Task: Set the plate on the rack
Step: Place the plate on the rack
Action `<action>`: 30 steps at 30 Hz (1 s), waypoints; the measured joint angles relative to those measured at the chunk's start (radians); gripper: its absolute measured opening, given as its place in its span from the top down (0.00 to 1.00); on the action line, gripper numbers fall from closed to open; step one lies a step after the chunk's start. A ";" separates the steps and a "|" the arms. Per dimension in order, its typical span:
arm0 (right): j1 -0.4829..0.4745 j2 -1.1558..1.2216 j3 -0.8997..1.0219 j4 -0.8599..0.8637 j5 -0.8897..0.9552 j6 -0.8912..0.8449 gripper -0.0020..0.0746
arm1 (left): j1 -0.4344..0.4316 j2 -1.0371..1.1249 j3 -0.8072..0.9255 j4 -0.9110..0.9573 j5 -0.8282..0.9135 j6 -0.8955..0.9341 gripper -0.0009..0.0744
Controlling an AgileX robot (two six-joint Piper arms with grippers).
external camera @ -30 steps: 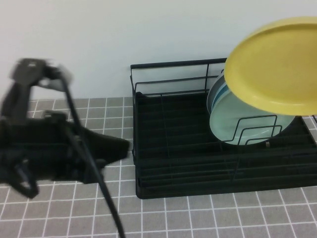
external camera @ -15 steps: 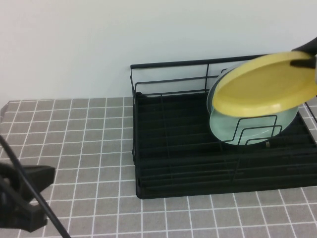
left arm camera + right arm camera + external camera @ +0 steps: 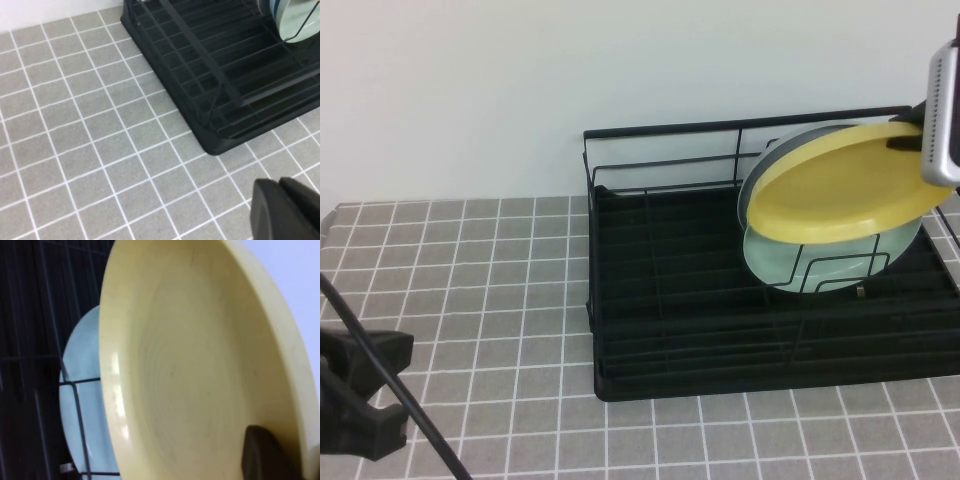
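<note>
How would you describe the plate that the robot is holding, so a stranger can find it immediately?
Look at the black wire rack on the grey tiled table. Over its right end the right gripper holds a yellow plate, tilted. The plates behind it are pale green and blue; the left gripper is parked.

Round, matte yellow plate with shallow raised rim (image 3: 840, 185): tilted, held in the air at its right edge over the right end of the rack, partly overlapping the plates standing there. Large rectangular black wire dish rack with black tray base (image 3: 680, 300): resting on the grey tiled surface against the wall, dividers upright.

Right gripper (image 3: 920, 130) at the plate's right edge; left gripper (image 3: 285, 210) low over the tiles, left of the rack.
</note>
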 joint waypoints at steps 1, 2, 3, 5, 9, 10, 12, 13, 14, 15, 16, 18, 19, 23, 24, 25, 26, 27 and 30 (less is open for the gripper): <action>0.000 0.006 0.000 0.000 0.005 0.002 0.86 | 0.000 0.000 0.000 0.002 -0.002 0.000 0.99; 0.000 0.012 0.000 0.000 0.010 0.002 0.86 | 0.000 0.000 0.000 0.004 -0.004 0.000 0.99; 0.000 0.014 0.000 0.004 0.012 0.002 0.86 | 0.000 0.000 0.000 0.004 -0.008 0.000 0.99; 0.000 0.030 0.000 0.006 0.016 0.002 0.86 | 0.000 0.000 0.000 0.013 -0.016 -0.008 0.99; 0.000 0.078 0.000 0.004 0.011 -0.001 0.84 | 0.000 0.000 0.000 0.044 -0.016 -0.023 0.99; 0.000 0.092 0.000 -0.001 0.011 -0.007 0.85 | 0.000 0.000 0.000 0.055 -0.016 -0.023 0.99; 0.000 0.120 0.000 -0.002 -0.007 -0.009 0.86 | 0.000 0.000 0.000 0.074 -0.016 -0.023 0.99; 0.000 0.134 0.000 -0.007 -0.018 -0.009 0.86 | 0.000 0.000 0.000 0.077 -0.016 -0.023 0.99; 0.000 0.143 0.000 -0.012 -0.028 -0.009 0.86 | 0.000 0.000 0.000 0.079 -0.016 -0.023 0.99; 0.000 0.153 0.000 -0.016 -0.030 -0.009 0.86 | 0.000 0.000 0.000 0.079 -0.016 -0.023 0.99; 0.000 0.156 0.000 -0.019 -0.032 -0.009 0.85 | 0.000 0.000 0.000 0.082 -0.016 -0.023 0.99; 0.000 0.157 0.000 -0.019 -0.032 -0.009 0.83 | 0.000 0.000 0.000 0.090 -0.018 -0.023 0.99; 0.000 0.157 0.000 -0.016 -0.036 -0.009 0.81 | 0.000 0.000 0.000 0.094 -0.018 -0.023 0.99; 0.000 0.157 0.000 0.043 -0.065 -0.009 0.62 | 0.000 0.000 0.000 0.102 -0.021 -0.023 0.99; 0.000 0.157 0.000 0.045 -0.062 -0.009 0.57 | 0.000 0.000 0.000 0.102 -0.022 -0.023 0.99; 0.000 0.157 0.000 0.050 -0.055 -0.009 0.52 | 0.000 0.000 0.000 0.102 -0.023 -0.023 0.99; 0.000 0.157 0.000 0.056 -0.043 -0.007 0.47 | 0.000 0.000 0.000 0.102 -0.023 -0.023 0.99; 0.000 0.157 0.000 0.058 -0.033 -0.001 0.44 | 0.000 0.000 0.000 0.102 -0.026 -0.023 0.99; 0.000 0.157 0.000 0.081 -0.024 0.040 0.41 | 0.000 0.000 0.000 0.102 -0.027 -0.023 0.99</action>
